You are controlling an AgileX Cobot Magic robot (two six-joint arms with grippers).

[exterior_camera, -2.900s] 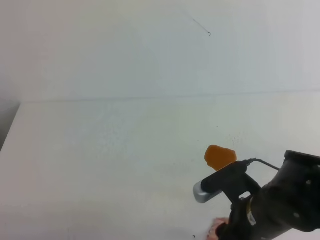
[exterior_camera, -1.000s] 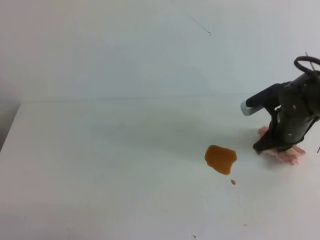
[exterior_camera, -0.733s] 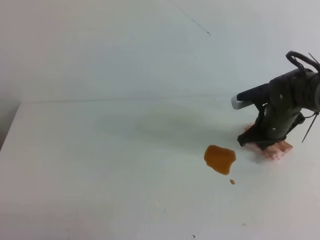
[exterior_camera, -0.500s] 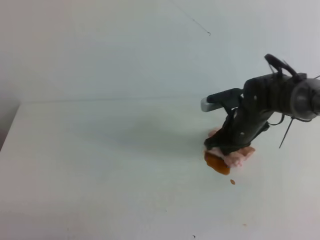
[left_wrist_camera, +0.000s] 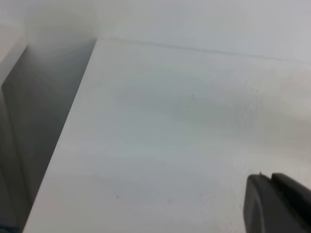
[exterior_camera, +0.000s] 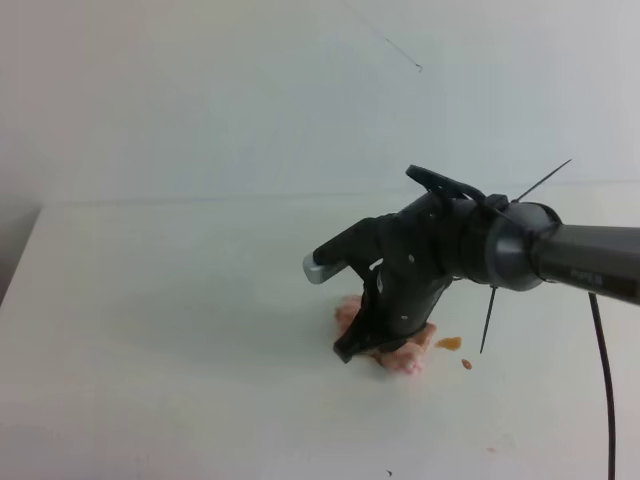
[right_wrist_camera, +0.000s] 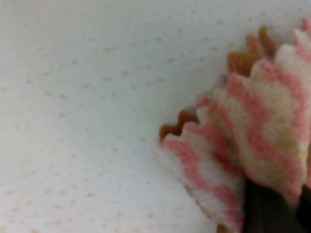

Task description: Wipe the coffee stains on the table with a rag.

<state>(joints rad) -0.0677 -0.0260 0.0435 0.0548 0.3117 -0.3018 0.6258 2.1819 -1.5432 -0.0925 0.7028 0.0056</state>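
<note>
My right gripper (exterior_camera: 368, 346) is shut on the rag (exterior_camera: 409, 358) and presses it onto the white table (exterior_camera: 180, 300) near the middle. The rag's pink and white zigzag stripes fill the right of the right wrist view (right_wrist_camera: 252, 126), with a tan-brown patch at its edge. Of the coffee stains, a small amber smear (exterior_camera: 448, 343) and a tiny droplet (exterior_camera: 466, 364) lie just right of the rag. Fine tan specks dot the table (right_wrist_camera: 73, 97) beside the rag. Two dark fingertips (left_wrist_camera: 272, 204) of my left gripper show, over bare table.
The pale wall (exterior_camera: 250, 90) rises behind the table's back edge. The table's left edge (left_wrist_camera: 73, 121) drops to a dark gap. A tiny black speck (exterior_camera: 389, 473) lies near the front. The right arm's cable (exterior_camera: 600, 380) hangs at the right.
My right gripper has dragged the rag leftward from the right side across the amber blotch. The blotch has shrunk to a small smear; the droplet is unchanged.
</note>
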